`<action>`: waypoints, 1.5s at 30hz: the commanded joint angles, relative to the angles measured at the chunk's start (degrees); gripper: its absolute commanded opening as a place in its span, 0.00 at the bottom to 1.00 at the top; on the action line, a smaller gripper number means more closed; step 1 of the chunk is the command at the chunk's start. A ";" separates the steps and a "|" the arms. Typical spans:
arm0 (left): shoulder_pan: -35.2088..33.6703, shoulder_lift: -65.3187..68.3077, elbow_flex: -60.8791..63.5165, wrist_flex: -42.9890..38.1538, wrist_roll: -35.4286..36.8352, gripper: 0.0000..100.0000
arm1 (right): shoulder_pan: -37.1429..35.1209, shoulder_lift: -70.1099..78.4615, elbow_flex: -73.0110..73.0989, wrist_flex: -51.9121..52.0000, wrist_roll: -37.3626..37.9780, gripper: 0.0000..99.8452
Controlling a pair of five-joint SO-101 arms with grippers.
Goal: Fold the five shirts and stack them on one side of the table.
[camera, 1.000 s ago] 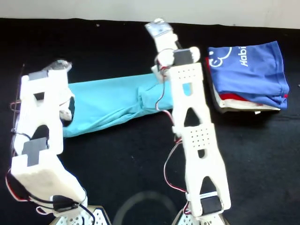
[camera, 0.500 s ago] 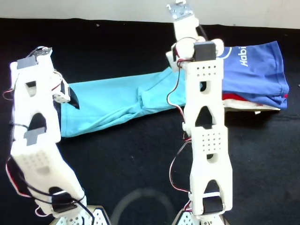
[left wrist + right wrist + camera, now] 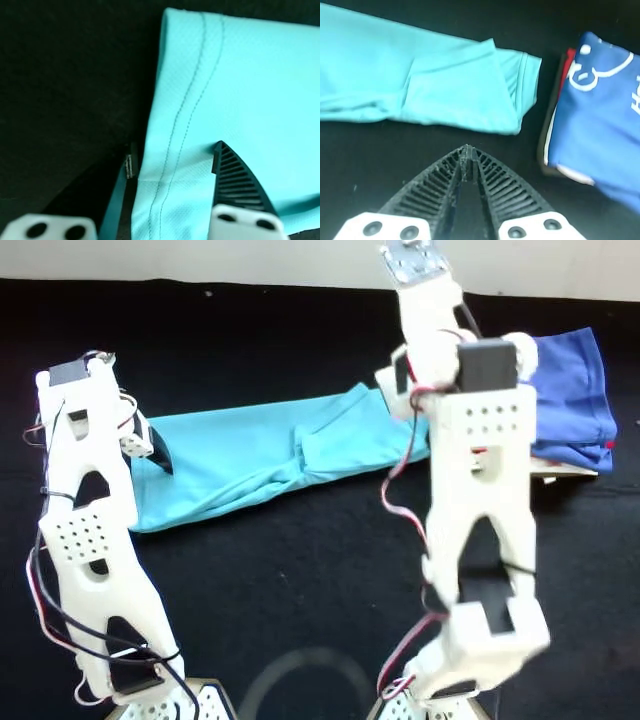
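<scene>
Teal shirt (image 3: 250,455) lies across the middle of the desk (image 3: 300,570) as a long strip, folded lengthwise. Its right end sits just beside the stack (image 3: 570,390), which stands on the right side of the desk, blue on top with red and white edges under it. Step in hand, as judged: cross-fold the strip, then put it on the stack. To do it well, the left claw (image 3: 172,155) should bite all layers a little inside the stitched hem (image 3: 175,120), so that no lower layer drops out on the lift. It should rise only enough to clear the cloth, carry the end straight along the strip, and lay it down with the edges matched. The bunched flap (image 3: 330,450) near mid-strip looks likely to crease, so the cloth should stay taut over it. The right claw (image 3: 466,150) could pin the far end against sliding. Left claw: jaws well apart, straddling the hem at the shirt's left end. One toothed finger (image 3: 235,175) rests on top of the fabric and the other sits at the cloth's edge; no pinch yet. Right claw: jaws closed tip to tip, holding nothing, hanging above bare desk near the shirt's right end, touching neither shirt nor stack.
</scene>
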 commanded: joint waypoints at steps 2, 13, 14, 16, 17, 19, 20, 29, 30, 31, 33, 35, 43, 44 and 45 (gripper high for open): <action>2.59 0.48 -1.27 2.46 0.35 0.24 | 0.22 -12.18 10.15 0.40 -0.09 0.01; 6.46 0.92 -0.92 7.12 0.09 0.01 | 0.57 -19.12 19.91 -1.89 -0.09 0.01; 5.85 0.92 -1.01 7.12 -0.09 0.01 | 0.57 -19.91 19.91 -1.80 -0.09 0.01; 4.26 0.84 -1.01 7.12 -2.02 0.01 | 0.57 -21.58 20.26 -1.71 -0.09 0.01; 3.12 0.66 -1.01 7.12 -2.73 0.01 | 0.57 -22.11 20.35 -1.54 -0.09 0.01; -0.13 0.48 -1.27 7.12 -3.69 0.01 | 0.57 -22.99 21.41 -1.45 -0.09 0.01; -2.07 0.48 -1.36 7.12 -4.66 0.01 | 0.57 -23.43 22.73 -1.63 -0.09 0.01; -22.90 0.48 -5.14 7.12 -13.80 0.01 | 0.31 -25.71 36.88 -8.48 -0.09 0.01; -24.92 0.48 -5.85 7.12 -14.59 0.01 | 0.31 -26.51 38.99 -10.15 -0.09 0.01; -26.86 0.48 -6.64 7.21 -15.30 0.01 | 0.31 -27.21 41.19 -11.65 -0.09 0.01; -29.76 0.48 -8.48 8.35 -16.70 0.01 | 0.31 -29.14 46.20 -14.29 -0.09 0.01; -31.52 0.48 -10.86 10.37 -17.93 0.01 | 0.40 -31.96 51.91 -16.57 -0.09 0.01; -27.91 -0.13 -13.05 11.08 -17.76 0.01 | 0.57 -47.08 81.89 -29.93 -0.09 0.01; -26.86 -0.92 -12.62 11.08 -17.67 0.01 | 0.57 -48.22 85.49 -31.34 -0.09 0.01; -25.80 -2.15 -11.56 11.08 -17.67 0.01 | 0.57 -49.01 88.75 -32.57 -0.09 0.01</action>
